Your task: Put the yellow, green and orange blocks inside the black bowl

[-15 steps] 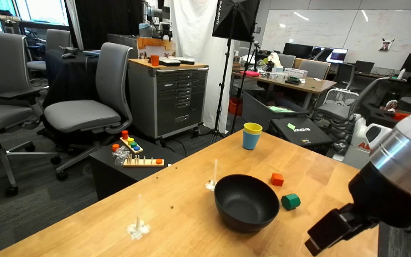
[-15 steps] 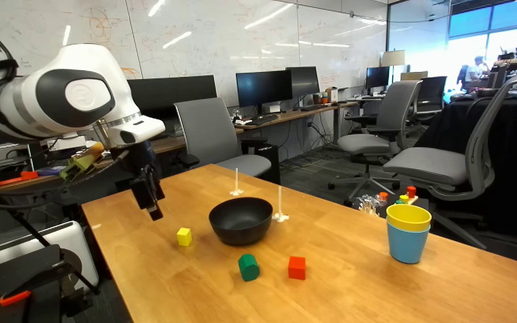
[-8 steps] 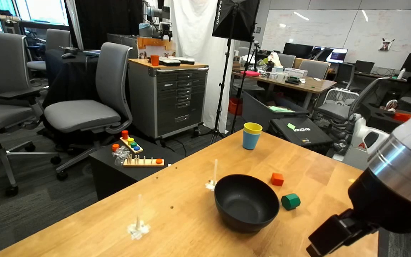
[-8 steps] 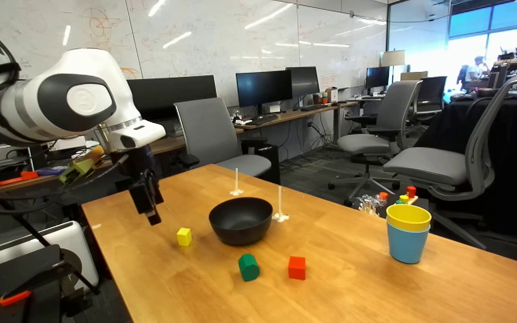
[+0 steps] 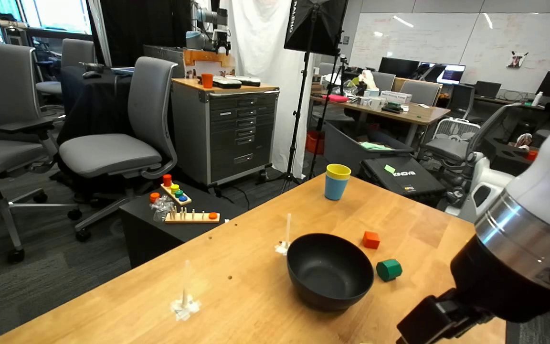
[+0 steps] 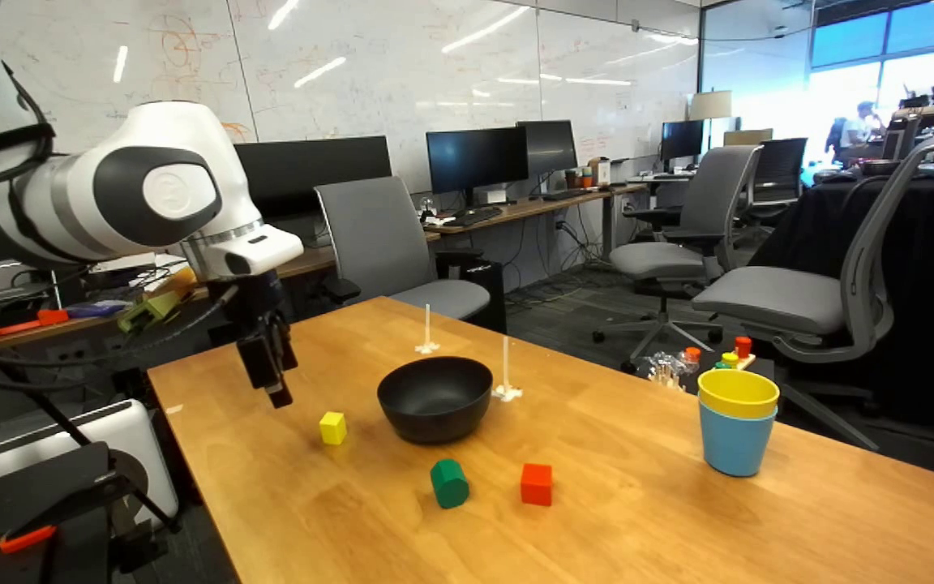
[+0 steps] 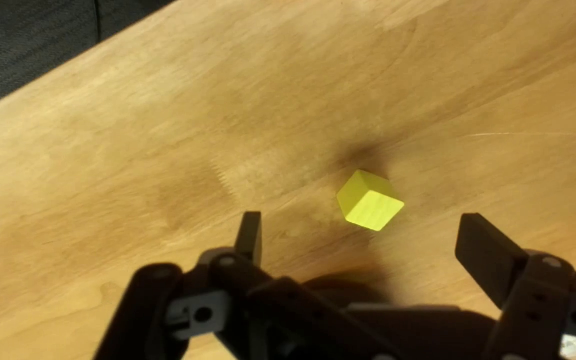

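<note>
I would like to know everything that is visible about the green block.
The green block is a short, many-sided prism in plain dark green. Its surface looks smooth; whether it is painted wood or plastic, I cannot tell. In both exterior views it lies on its side on the wooden table, near the black bowl but apart from it; nothing else touches it.

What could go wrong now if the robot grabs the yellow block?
The yellow block sits at an angle to the open gripper, so it might twist or slip when squeezed. The green block lies on its side, so it could roll if bumped. The black bowl is nearby and might get knocked.
</note>
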Available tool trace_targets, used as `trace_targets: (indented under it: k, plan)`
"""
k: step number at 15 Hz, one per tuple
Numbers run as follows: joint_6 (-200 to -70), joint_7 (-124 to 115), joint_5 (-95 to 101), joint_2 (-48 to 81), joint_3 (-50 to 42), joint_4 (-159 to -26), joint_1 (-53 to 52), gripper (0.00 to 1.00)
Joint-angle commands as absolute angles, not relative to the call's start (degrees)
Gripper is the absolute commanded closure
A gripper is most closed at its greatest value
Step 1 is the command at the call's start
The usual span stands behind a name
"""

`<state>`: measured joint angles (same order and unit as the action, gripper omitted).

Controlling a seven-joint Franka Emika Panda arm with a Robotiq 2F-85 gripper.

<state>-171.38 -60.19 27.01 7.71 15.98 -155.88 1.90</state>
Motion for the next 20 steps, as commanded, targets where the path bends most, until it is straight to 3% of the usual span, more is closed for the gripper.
trace_targets:
  k: [1,18,19,20]
  plan:
    - [-171.25,-65.39,31.53,11.96,13.33,-151.48,-0.9,0.0]
    - [-170.38,-77.9,41.64,31.77,-2.9,-134.19,-19.71,0.0]
    - [-170.35,-77.78,41.48,32.44,-3.11,-133.86,-20.1,0.04]
    - [-170.41,-77.81,41.35,33.07,-3.31,-133.54,-20.43,0.26]
